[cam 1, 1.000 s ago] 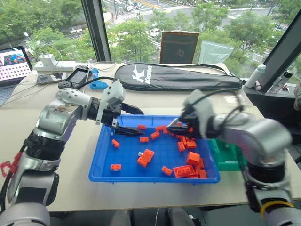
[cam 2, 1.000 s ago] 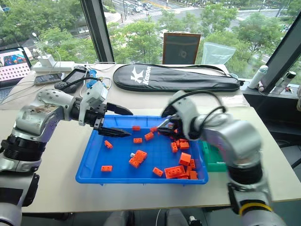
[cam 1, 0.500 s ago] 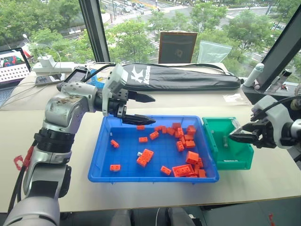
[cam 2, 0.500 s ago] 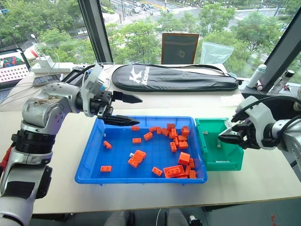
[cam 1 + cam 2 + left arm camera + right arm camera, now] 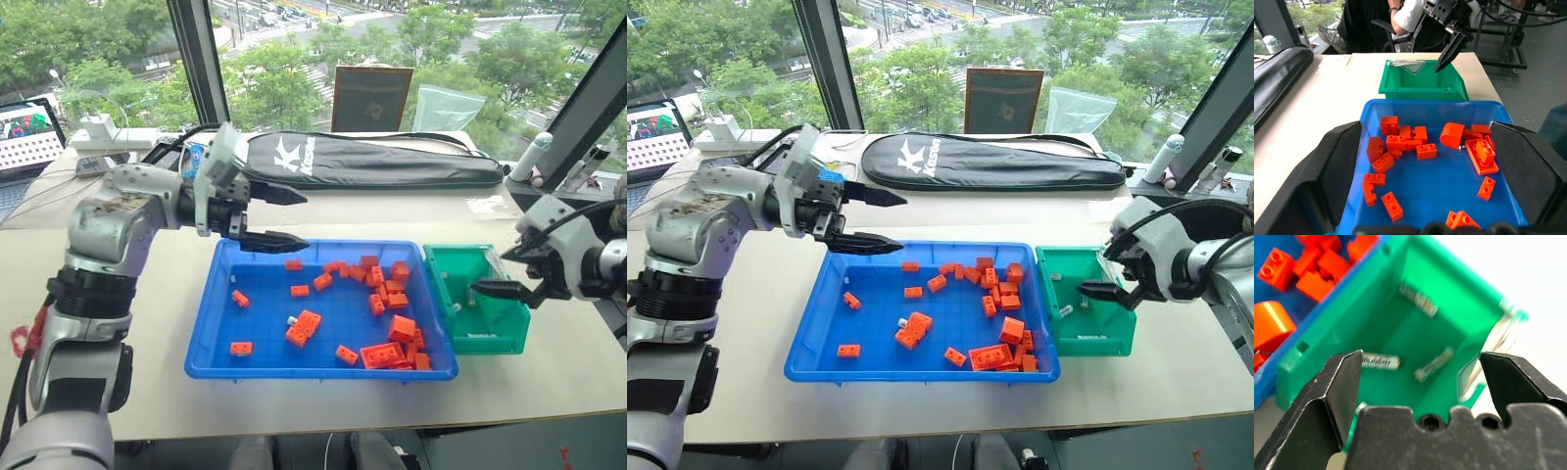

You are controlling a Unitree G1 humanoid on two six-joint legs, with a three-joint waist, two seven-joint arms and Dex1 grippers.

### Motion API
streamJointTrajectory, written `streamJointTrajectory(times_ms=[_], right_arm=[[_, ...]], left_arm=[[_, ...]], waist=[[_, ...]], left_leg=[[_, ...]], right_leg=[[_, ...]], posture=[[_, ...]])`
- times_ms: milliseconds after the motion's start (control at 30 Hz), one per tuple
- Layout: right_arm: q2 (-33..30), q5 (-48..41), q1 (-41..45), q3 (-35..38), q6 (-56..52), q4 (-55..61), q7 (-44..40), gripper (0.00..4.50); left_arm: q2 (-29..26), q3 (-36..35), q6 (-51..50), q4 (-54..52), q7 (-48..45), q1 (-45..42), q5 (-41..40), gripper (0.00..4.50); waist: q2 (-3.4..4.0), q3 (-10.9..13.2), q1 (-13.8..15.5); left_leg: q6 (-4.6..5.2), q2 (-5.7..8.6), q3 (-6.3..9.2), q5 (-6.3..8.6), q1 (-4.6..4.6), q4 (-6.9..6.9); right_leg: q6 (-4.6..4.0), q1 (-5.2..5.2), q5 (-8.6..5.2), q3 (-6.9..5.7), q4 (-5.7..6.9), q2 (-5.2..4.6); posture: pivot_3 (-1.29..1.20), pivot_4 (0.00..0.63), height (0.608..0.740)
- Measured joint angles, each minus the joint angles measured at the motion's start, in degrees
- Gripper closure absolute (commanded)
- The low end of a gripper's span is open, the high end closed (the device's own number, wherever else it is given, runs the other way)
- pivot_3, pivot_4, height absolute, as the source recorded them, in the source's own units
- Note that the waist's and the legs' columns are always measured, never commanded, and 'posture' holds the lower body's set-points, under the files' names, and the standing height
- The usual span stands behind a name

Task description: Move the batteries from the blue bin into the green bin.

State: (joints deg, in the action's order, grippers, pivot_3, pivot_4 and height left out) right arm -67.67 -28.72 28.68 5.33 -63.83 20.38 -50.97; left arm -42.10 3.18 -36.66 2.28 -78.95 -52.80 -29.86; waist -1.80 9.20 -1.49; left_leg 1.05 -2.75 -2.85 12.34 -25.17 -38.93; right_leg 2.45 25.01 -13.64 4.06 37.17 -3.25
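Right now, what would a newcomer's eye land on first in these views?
The bright blue bin at the table's middle, strewn with orange toy bricks, catches the eye first. Next, the right gripper hangs open over the green bin beside it, where three batteries lie. The left gripper hovers open above the blue bin's far left corner, in front of a long black racket case.

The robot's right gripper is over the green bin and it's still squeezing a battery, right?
Not quite. The right gripper is over the green bin, but its fingers stand wide apart with nothing between them. The right wrist view shows the batteries already lying on the bin's floor.
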Motion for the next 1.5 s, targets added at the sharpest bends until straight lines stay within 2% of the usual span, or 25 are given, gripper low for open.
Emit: streamJointTrajectory(times_ms=[100,233,333,467,633,933,1200,1500], right_arm=[[5.0,-6.7,4.9,-0.7,-2.9,4.5,-1.9,0.05],[16.4,-10.7,12.4,-10.5,-5.6,10.0,-0.7,0.05],[19.1,-7.4,14.8,-20.4,-5.2,9.5,0.9,0.05],[22.7,-1.8,17.3,-29.3,-1.1,5.6,0.9,0.05],[26.8,2.7,18.6,-34.5,5.8,0.4,-2.0,0.05],[32.3,7.3,20.0,-37.0,10.9,-5.1,-4.1,0.05],[37.9,7.0,19.7,-36.1,8.8,-9.7,-3.8,0.05],[39.3,7.2,17.6,-36.0,6.9,-11.9,-2.5,0.05]], left_arm=[[-3.3,0.0,4.0,-0.7,-3.1,2.8,0.7,0.0],[-8.8,-1.3,7.6,3.0,-5.5,5.6,2.9,0.0],[-11.5,-3.3,10.6,3.7,-6.8,8.3,3.3,0.0],[-12.5,-4.6,12.4,3.4,-8.7,12.8,2.5,0.0],[-13.2,-7.8,12.6,0.4,-9.8,15.7,0.0,0.0],[-13.6,-10.1,12.7,-3.0,-7.9,19.1,-1.2,0.0],[-13.7,-10.1,12.7,-3.7,-7.6,19.3,-1.6,0.0],[-13.7,-9.6,12.7,-3.7,-7.1,18.9,-1.5,0.0]], waist=[[0.0,0.0,-0.3],[0.0,0.0,-0.9],[0.01,0.0,-0.1],[-0.01,0.0,0.7],[-0.02,0.0,0.7],[-0.02,0.0,0.7],[-0.01,0.0,0.7],[-0.01,0.0,0.7]], left_leg=[[0.0,-0.02,0.05,0.0,0.01,0.04],[-0.01,-0.09,0.1,0.0,0.0,0.01],[-0.01,0.0,-0.03,0.0,-0.04,-0.01],[-0.01,0.01,-0.1,0.0,-0.09,-0.04],[-0.01,-0.03,-0.07,0.0,-0.09,-0.04],[-0.01,-0.05,-0.07,-0.01,-0.08,-0.05],[-0.01,-0.05,-0.07,-0.01,-0.08,-0.05],[-0.01,-0.05,-0.07,-0.01,-0.08,-0.04]], right_leg=[[-0.02,0.0,0.0,-0.02,0.02,0.04],[-0.07,0.01,0.03,-0.08,0.06,0.09],[-0.06,0.03,0.02,-0.08,0.0,-0.08],[-0.05,0.06,0.02,-0.08,-0.02,-0.11],[-0.06,0.07,0.03,-0.09,0.02,-0.06],[-0.06,0.08,0.03,-0.1,0.08,-0.03],[-0.07,0.08,0.03,-0.11,0.11,-0.02],[-0.07,0.08,0.03,-0.11,0.11,-0.03]], posture=[[0.0,0.15,0.74],[0.0,0.15,0.74],[0.0,0.15,0.74],[0.0,0.15,0.74],[0.0,0.15,0.74],[0.0,0.15,0.74],[0.0,0.15,0.74],[0.0,0.15,0.74]])
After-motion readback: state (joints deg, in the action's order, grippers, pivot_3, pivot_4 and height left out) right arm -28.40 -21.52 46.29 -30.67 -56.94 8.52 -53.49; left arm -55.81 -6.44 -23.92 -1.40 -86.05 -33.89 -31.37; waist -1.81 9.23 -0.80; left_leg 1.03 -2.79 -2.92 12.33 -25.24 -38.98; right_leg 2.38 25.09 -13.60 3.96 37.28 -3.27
